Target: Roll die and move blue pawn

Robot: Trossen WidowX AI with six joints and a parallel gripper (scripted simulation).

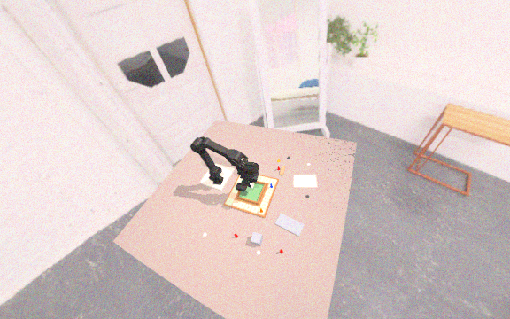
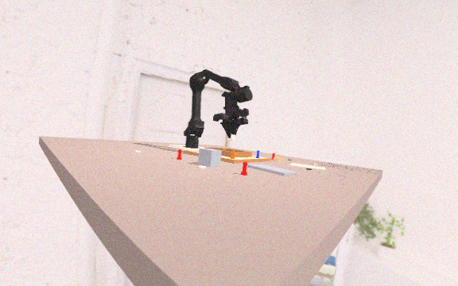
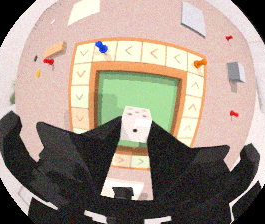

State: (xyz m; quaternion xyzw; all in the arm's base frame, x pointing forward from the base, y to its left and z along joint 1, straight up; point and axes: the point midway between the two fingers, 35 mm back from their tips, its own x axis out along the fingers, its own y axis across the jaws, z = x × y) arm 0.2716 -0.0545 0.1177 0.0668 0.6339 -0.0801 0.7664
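My gripper (image 1: 249, 186) (image 2: 230, 136) (image 3: 135, 122) is shut on the white die (image 3: 134, 131), holding it above the green-floored tray (image 1: 250, 201) (image 3: 133, 67). The die's side facing the wrist camera shows one dark pip; another face shows several. The blue pawn (image 1: 271, 185) (image 2: 258, 154) (image 3: 101, 47) stands on the board's track (image 3: 154, 53), one square before the corner square at the upper left in the wrist view. The orange pawn (image 1: 261, 210) (image 2: 233, 154) (image 3: 200, 63) stands at the upper right corner there. The fingers hide part of the board's near side.
Red pawns (image 1: 235, 236) (image 2: 244, 168) (image 3: 48, 61) stand off the board. A grey block (image 1: 256, 238) (image 2: 209, 157) (image 3: 235, 72), a flat grey slab (image 1: 289, 224) (image 2: 272, 170) (image 3: 193, 19), an orange block (image 1: 282, 170) (image 3: 56, 50) and a white sheet (image 1: 305, 181) lie around it.
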